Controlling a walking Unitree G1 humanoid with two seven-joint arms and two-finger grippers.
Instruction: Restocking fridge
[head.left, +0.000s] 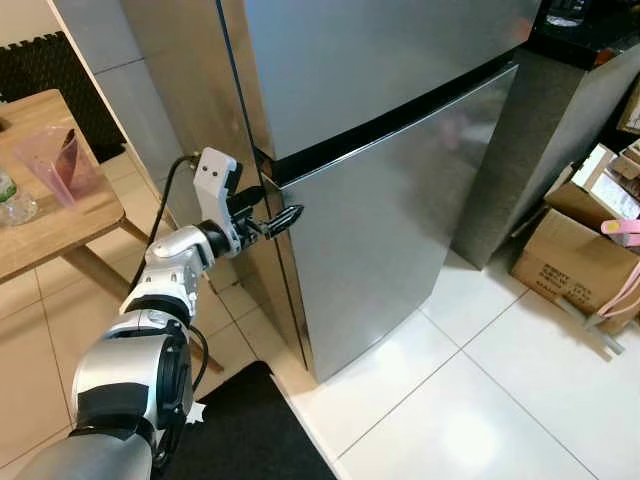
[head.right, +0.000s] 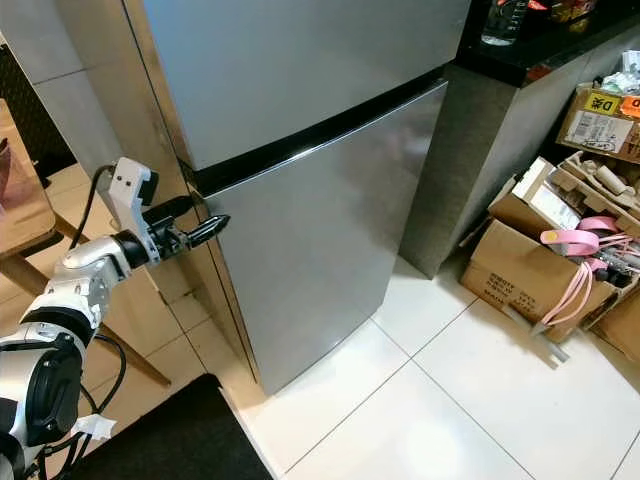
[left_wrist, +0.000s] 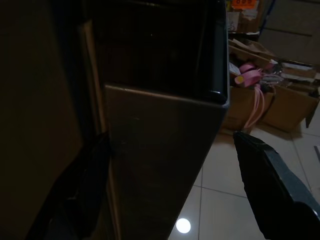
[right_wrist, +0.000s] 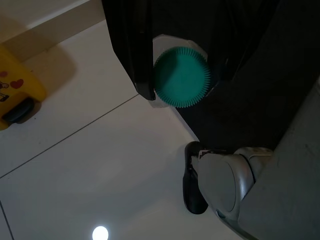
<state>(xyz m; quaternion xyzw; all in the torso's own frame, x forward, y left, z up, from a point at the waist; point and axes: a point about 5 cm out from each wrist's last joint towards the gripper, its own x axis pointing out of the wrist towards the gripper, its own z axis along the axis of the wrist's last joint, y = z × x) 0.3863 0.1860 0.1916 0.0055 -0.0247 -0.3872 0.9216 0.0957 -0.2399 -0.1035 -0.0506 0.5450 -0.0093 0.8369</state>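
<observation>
Reaches with the left claw (head.left: 272, 222) to the near edge of the fridge's lower door (head.left: 400, 220), just under the dark seam that parts it from the upper door (head.left: 380, 60). Holds that claw released, its fingers (left_wrist: 270, 190) spread either side of the door's edge in the left wrist view, not yet closed on it. Carries in the right claw (right_wrist: 182, 87), hung low over the white floor tiles (right_wrist: 75, 165), what looks like a green-capped bottle (right_wrist: 180, 70), clenched between the two black fingers. Shows the fridge (head.left: 330, 120) shut, both doors flush, so nothing stocked yet. Reads as the door-opening step, early in the task. Calls next for closing or hooking the fingers on the door's edge and pulling outward in an arc, probably with a step back to make room for the swing. Needs care over the wooden bench (head.left: 50, 215) close on the left and the black mat (head.left: 250, 430) underfoot. Leaves the cardboard boxes (head.left: 560, 250) on the right well clear of the work.
</observation>
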